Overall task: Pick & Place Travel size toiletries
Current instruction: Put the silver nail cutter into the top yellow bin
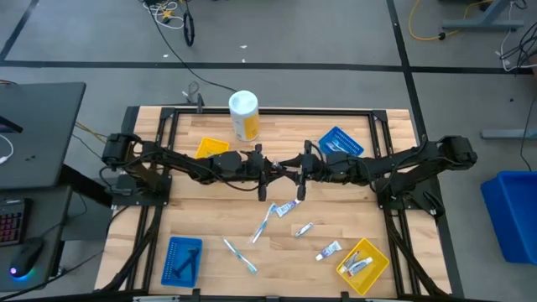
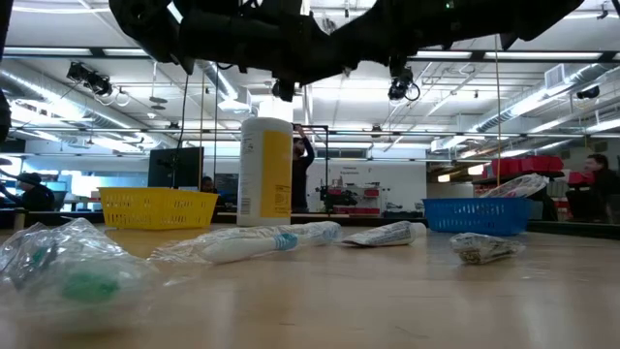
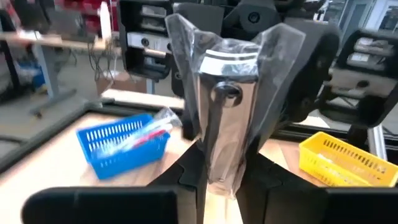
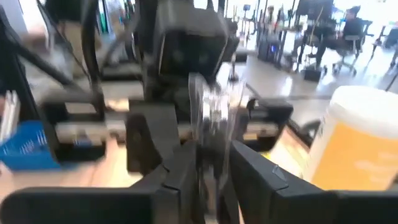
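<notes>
Both arms meet above the middle of the wooden table (image 1: 210, 252), with one clear-wrapped silver nail clipper between them. The left gripper (image 1: 265, 170) pinches its lower end between closed fingers (image 3: 199, 168); the right gripper (image 1: 300, 170) is letting go of the same crinkly wrapper, its fingers (image 4: 180, 171) opening. It looks like a hand-over held in the air, so neither has to set it down. Other wrapped toothbrushes (image 1: 262, 225) and small white tubes (image 1: 329, 250) lie scattered on the boards below, near the yellow mesh tray (image 1: 362, 267) at the front right corner.
</notes>
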